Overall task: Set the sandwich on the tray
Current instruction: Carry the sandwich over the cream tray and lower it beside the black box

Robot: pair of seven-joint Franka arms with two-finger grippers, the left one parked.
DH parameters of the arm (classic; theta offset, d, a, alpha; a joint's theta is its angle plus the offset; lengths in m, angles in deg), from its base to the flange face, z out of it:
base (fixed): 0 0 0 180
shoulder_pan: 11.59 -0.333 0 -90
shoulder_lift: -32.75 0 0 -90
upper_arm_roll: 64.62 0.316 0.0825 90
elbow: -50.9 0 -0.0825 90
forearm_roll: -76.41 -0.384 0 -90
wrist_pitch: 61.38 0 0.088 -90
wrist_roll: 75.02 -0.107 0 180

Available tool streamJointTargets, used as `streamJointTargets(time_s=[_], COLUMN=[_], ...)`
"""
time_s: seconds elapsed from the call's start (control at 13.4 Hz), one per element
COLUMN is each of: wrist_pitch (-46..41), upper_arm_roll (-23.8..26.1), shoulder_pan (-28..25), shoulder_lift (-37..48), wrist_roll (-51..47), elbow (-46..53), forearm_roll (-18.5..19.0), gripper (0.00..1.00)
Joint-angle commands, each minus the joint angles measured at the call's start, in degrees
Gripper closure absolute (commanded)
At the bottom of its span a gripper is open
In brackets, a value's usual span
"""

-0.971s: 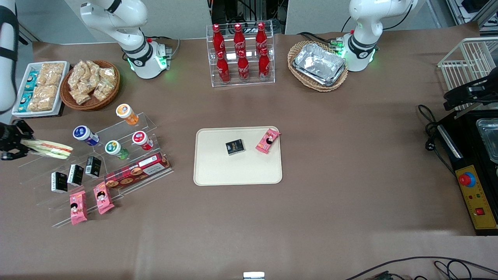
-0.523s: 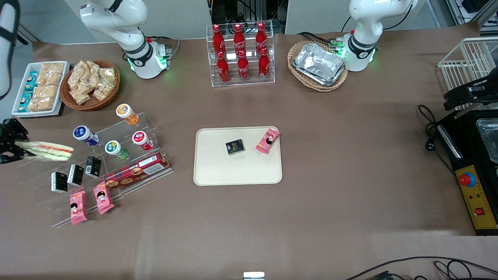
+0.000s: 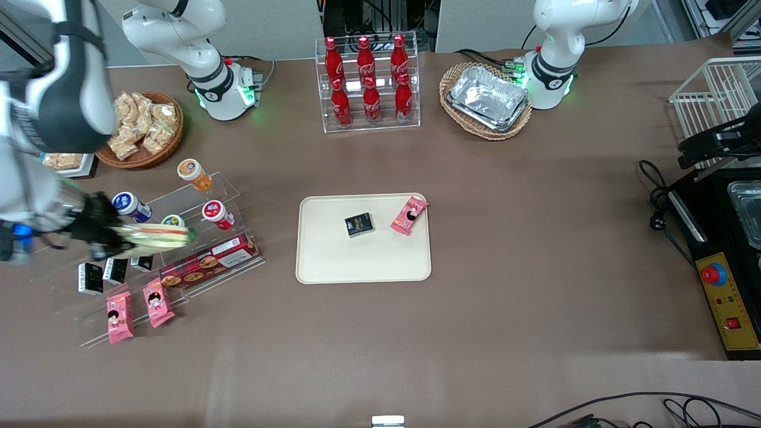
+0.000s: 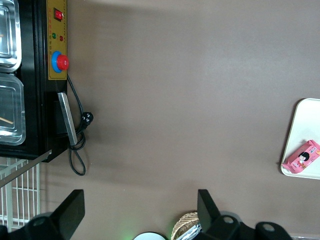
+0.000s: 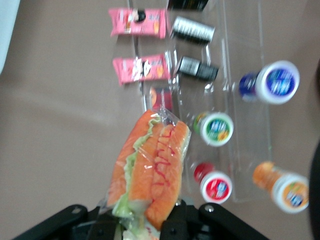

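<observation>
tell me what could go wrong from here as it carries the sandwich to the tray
The gripper holds the sandwich by one end only, above the clear display steps, so the wrapped free end may sag or slip out in transit. If it travels low, it could clip the capped bottles or the red cookie box there. The tray already holds a black box and a pink packet; the sandwich could land on them.

Pale sandwich point(image 3: 156, 236) w/ red-green stripes — cream-beige tray point(image 3: 333, 261), pink packet point(image 3: 409, 215) on it
</observation>
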Motion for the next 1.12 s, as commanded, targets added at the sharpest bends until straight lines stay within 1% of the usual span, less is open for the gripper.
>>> streamJointTargets(time_s=[0.0, 0.22, 0.37, 0.52, 0.82, 1.05], wrist_pitch=[3.32, 7.10, 10.71, 14.22, 16.16, 21.78], upper_arm_roll=[6.80, 11.90, 12.09, 12.18, 12.27, 12.18], shoulder_pan=[-0.03, -0.64, -4.05, -7.14, -13.02, -17.95], shoulder_lift=[-7.65, -11.88, -13.73, -15.84, -20.41, -24.62], wrist_roll=[-9.17, -16.64, -22.60, -31.38, -38.96, -45.20], elbow=[6.46, 7.44, 7.53, 7.53, 7.53, 7.53], forearm_roll=[-0.96, -0.44, -0.35, -0.52, -0.61, -0.35], gripper=[0.71, 0.71, 0.72, 0.72, 0.72, 0.72])
